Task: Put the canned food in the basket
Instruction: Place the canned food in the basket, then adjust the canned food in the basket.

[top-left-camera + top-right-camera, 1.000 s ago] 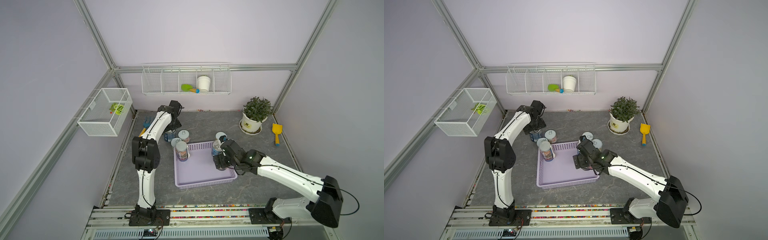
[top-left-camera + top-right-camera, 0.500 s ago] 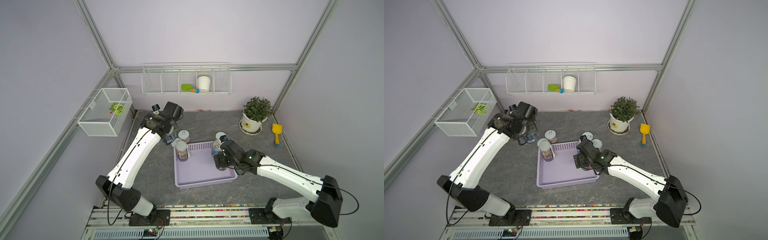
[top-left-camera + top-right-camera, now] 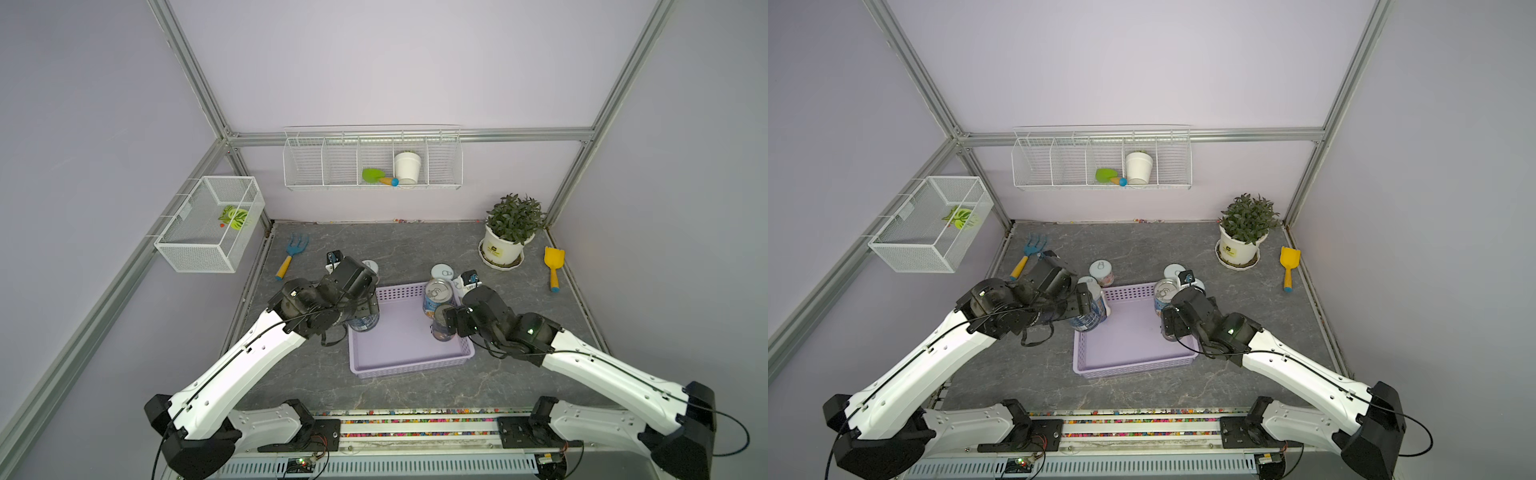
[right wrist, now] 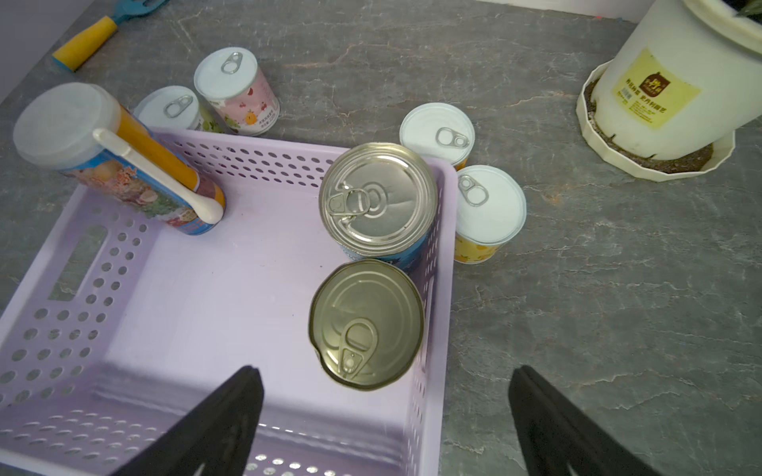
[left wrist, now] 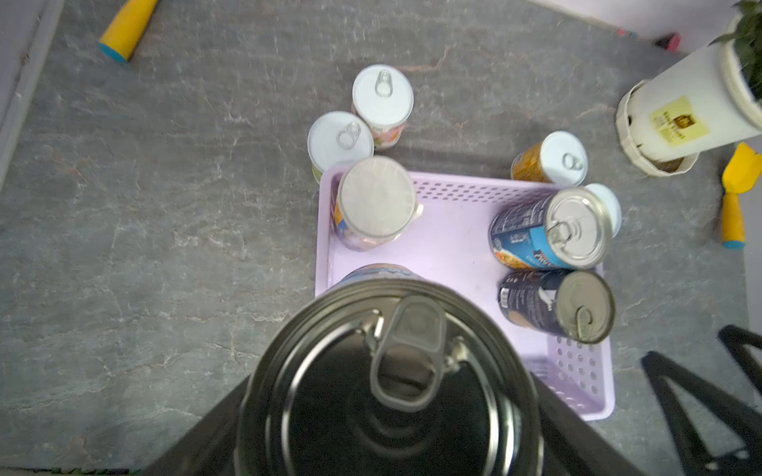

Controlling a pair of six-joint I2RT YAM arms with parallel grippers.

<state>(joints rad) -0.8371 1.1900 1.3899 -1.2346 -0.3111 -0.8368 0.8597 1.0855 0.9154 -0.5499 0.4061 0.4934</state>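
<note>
Over the lavender basket's (image 3: 411, 366) rim nearest the bench's (image 3: 415, 249) left edge, left tool (image 3: 1089, 305) has arrived gripping a 4th tin (image 5: 387, 383); right tool (image 4: 385, 373) open.

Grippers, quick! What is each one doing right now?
Left gripper: closed on a can.
Right gripper: open, holding nothing.

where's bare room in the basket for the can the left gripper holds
The basket is bare across its middle and near half, between the tall can in the far-left corner and the silver-top cans along the right wall. Crowded: pale-lid cans outside both far corners.
</note>
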